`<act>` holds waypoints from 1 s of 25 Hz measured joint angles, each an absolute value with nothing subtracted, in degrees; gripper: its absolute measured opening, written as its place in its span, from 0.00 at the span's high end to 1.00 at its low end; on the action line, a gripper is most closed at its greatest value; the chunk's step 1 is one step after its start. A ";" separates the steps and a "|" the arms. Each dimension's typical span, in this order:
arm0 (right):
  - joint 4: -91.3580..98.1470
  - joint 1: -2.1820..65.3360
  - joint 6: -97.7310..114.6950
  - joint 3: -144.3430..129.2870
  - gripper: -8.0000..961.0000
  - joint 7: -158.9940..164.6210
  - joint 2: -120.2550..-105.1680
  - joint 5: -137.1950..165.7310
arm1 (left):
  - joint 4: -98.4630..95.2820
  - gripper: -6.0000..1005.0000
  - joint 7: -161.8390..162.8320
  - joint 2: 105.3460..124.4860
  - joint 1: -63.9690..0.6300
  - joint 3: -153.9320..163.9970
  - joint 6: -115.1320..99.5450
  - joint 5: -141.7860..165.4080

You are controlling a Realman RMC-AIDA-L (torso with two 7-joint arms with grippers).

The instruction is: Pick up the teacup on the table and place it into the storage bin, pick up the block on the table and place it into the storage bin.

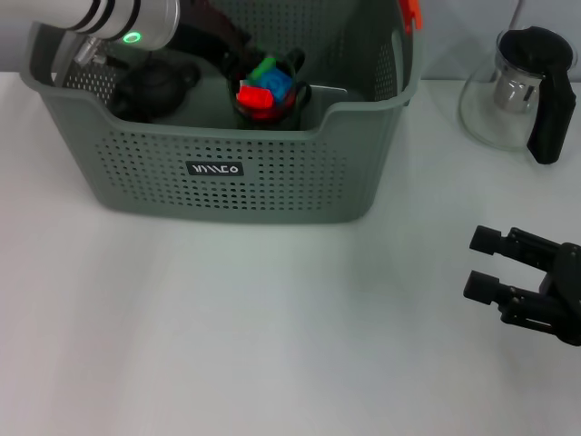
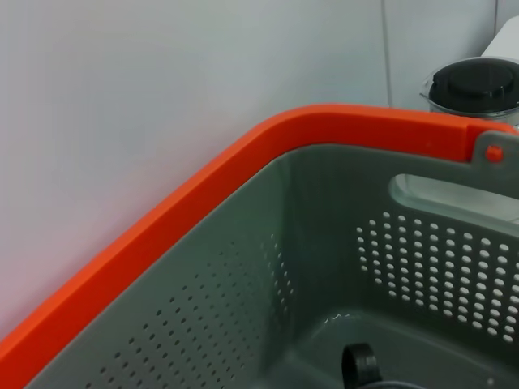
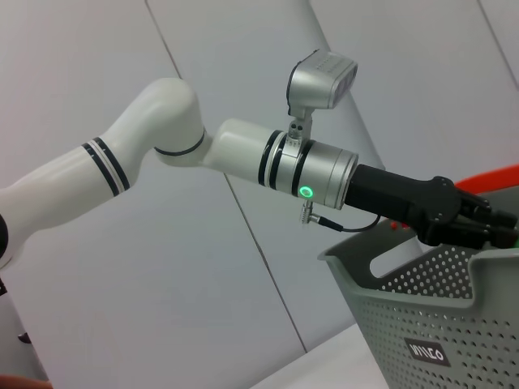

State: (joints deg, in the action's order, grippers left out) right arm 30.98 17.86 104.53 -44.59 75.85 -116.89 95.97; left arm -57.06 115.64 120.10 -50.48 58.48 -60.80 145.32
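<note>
The grey storage bin (image 1: 272,182) stands at the back of the table. Reaching into it from the left, my left gripper (image 1: 270,86) has its black fingers (image 1: 295,64) close to the red, blue and green block (image 1: 263,91), which sits just behind the bin's front wall. The dark teacup (image 1: 154,91) rests inside the bin to the left of the block. In the left wrist view, the bin's orange rim (image 2: 203,194) and a black ring-shaped part (image 2: 361,366) on the bin floor show. My right gripper (image 1: 483,263) hovers open over the table at the right.
A glass pot with a black lid and handle (image 1: 522,91) stands on the white table right of the bin, also visible as the glass pot (image 2: 474,81) beyond the bin's far wall. A white wall rises behind the bin.
</note>
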 joint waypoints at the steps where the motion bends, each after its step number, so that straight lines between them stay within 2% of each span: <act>1: 30.88 17.83 104.53 -44.58 0.14 75.85 -116.85 95.98 | -57.24 0.79 115.56 120.30 -50.48 58.49 -60.80 145.29; 3: 30.76 17.76 104.53 -44.55 0.14 75.84 -116.77 95.98 | -57.89 0.77 115.37 120.81 -50.46 58.55 -60.84 145.26; 8: 30.92 17.69 104.46 -44.48 0.14 75.85 -116.78 95.97 | -62.17 0.57 115.38 121.45 -49.37 56.87 -62.77 142.49; 11: 31.09 17.75 104.27 -44.02 0.14 75.71 -116.81 95.95 | -67.21 0.44 110.54 121.30 -45.87 51.26 -69.82 131.25; 14: 31.13 17.86 104.48 -43.16 0.14 74.47 -116.99 95.94 | -63.46 0.30 103.58 117.07 -42.69 42.38 -87.90 107.05; 16: 31.02 17.79 104.62 -42.56 0.14 72.86 -117.18 95.93 | -55.84 0.29 99.97 114.42 -41.85 37.85 -97.94 96.99; 18: 30.86 17.65 104.64 -42.41 0.14 70.27 -117.44 95.92 | -47.25 0.28 93.87 113.47 -40.27 32.83 -106.80 91.64; 21: 30.98 17.26 104.85 -42.74 0.14 64.38 -118.28 97.69 | -41.88 0.27 84.49 114.60 -35.68 29.05 -115.37 91.25; 25: 31.11 16.95 104.67 -42.33 0.14 58.07 -119.29 100.60 | -45.19 0.25 77.87 117.87 -28.43 30.70 -116.17 104.69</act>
State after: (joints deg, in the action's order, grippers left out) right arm 31.11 16.95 104.67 -42.34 58.07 -119.29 100.60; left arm -45.19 77.87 117.87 -28.43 30.70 -116.17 104.69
